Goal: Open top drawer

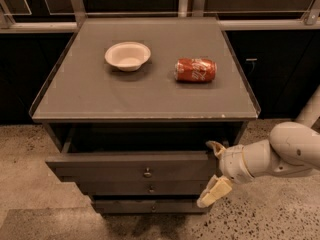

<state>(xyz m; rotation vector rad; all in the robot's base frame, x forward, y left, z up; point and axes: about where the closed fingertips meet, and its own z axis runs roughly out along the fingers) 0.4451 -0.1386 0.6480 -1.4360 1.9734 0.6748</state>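
The top drawer (115,165) juts out from under the counter (100,99), its round knob (147,173) at the centre. The gripper (216,171) sits at the drawer front's right end, fingers spread wide, one above and one below.

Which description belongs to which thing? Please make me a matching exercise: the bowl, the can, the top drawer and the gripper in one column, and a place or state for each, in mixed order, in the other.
Column one
1. bowl
2. can
3. top drawer
4. gripper

Column two
A. red, lying on its side
B. pulled partly out, below the cabinet top
C. at the right end of the top drawer's front
D. white, upright, to the left of the can

Pairs: 1-D, 2-A, 3-B, 4-C
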